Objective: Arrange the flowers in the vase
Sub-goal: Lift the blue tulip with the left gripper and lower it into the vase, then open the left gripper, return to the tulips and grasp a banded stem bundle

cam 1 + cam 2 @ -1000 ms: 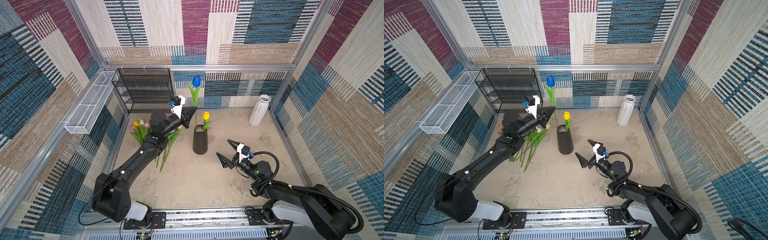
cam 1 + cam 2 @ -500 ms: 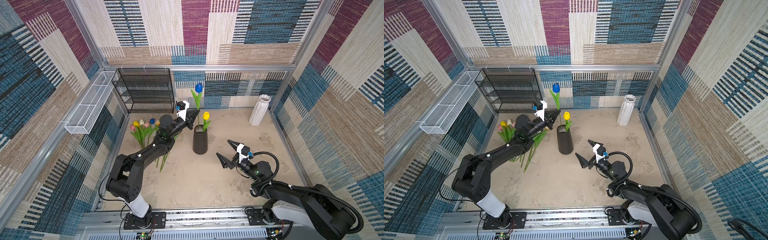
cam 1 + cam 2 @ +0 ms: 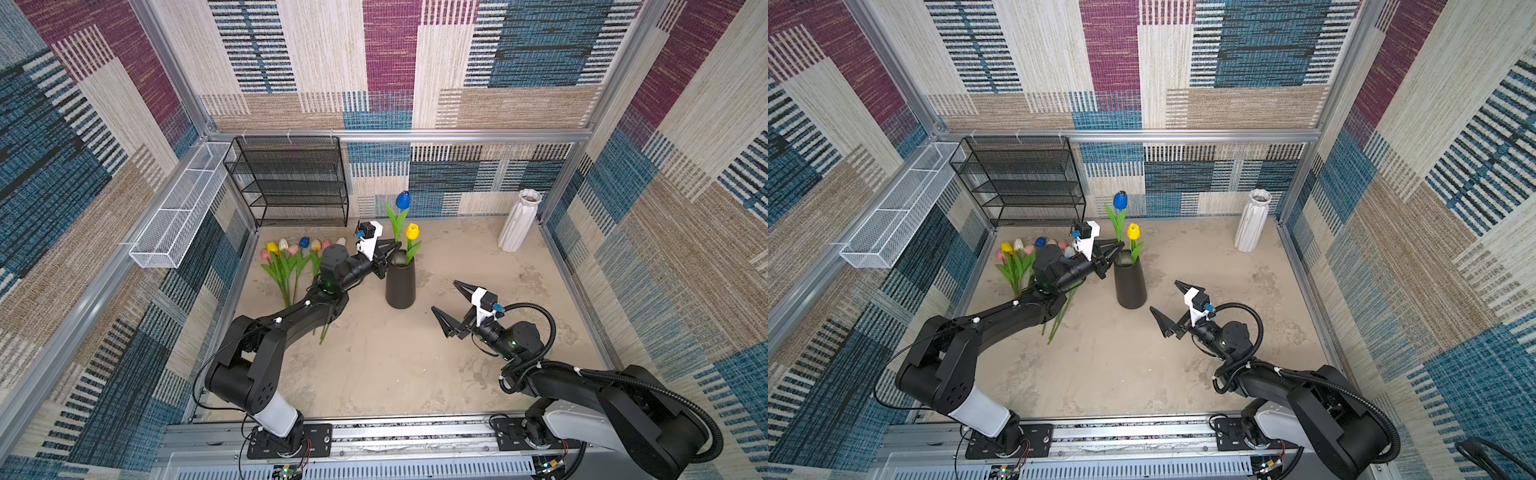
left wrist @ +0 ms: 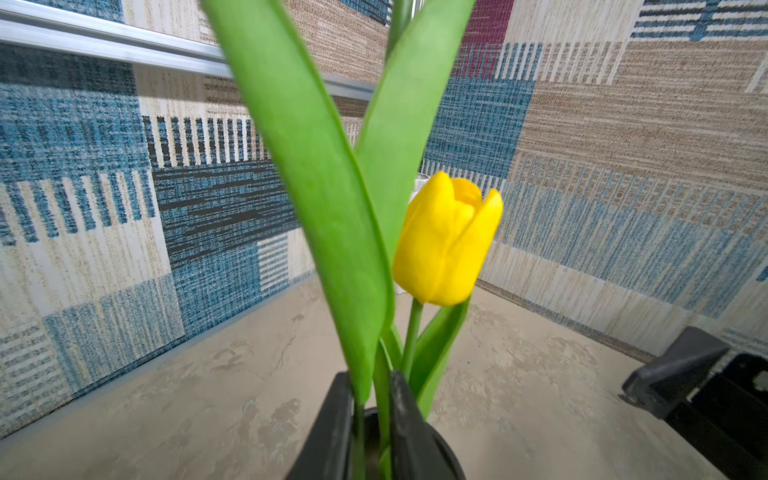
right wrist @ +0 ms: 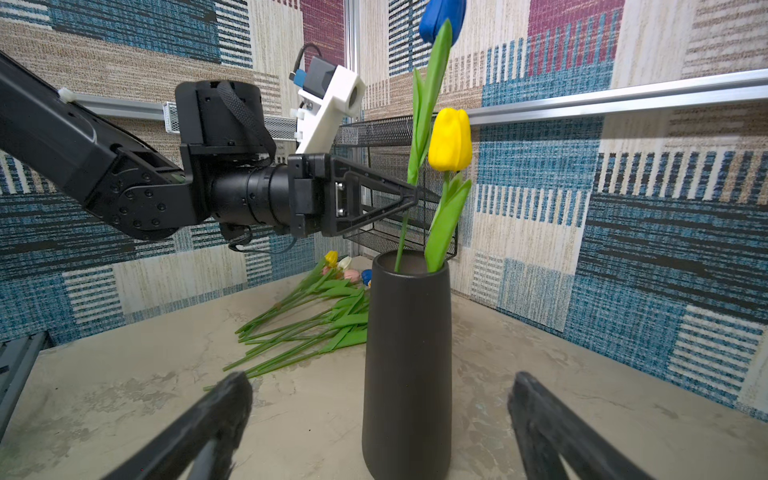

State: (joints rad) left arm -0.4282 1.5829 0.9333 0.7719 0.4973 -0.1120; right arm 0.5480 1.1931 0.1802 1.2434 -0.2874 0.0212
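Blue tulip [image 3: 402,200] now in vase [image 3: 400,286]; left gripper [image 4: 372,386] ajar

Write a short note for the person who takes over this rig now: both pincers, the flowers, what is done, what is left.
Left pincer: fingers slightly apart around the stem of the blue tulip, just above the black vase; whether they pinch it cannot be told.
Right pincer: wide open, empty, facing the vase.
Done: blue tulip and yellow tulip stand in the vase.
Left: the loose tulips lie in a bunch on the table beside the left arm; each goes into the vase.
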